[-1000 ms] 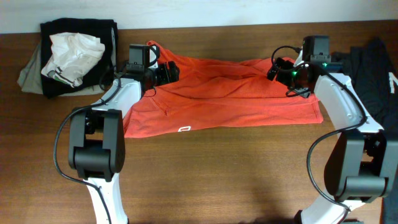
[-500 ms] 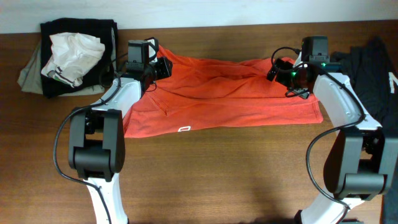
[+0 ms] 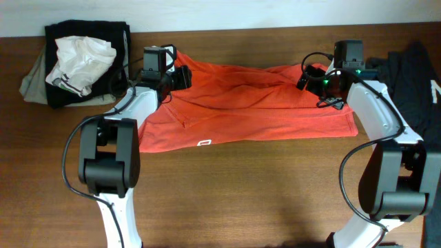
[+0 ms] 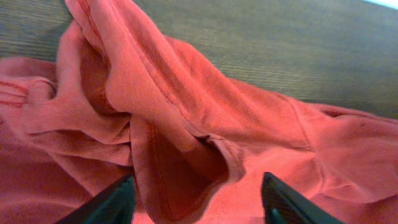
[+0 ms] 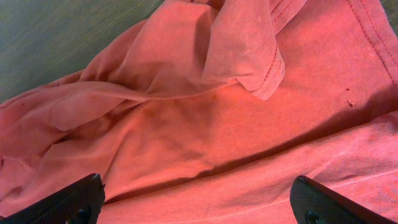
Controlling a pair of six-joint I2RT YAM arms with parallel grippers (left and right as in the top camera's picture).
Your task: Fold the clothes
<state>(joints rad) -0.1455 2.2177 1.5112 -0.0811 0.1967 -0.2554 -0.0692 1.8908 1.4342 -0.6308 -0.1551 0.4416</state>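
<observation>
The red-orange cotton T-shirt [image 3: 255, 110] lies spread and rumpled across the far half of the brown wooden table [image 3: 241, 200]. Both arms reach forward from the near edge, wrists turned inward at the shirt's far corners. The left gripper [image 3: 182, 77] stands parted astride a raised fold. The right gripper [image 3: 305, 78] gapes wide above the cloth, holding nothing.

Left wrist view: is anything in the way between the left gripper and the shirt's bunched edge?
Nothing visible. The T-shirt lies bunched directly between the left gripper and its spread fingers, with no other object over it. Only bare table shows beyond the cloth.
</observation>
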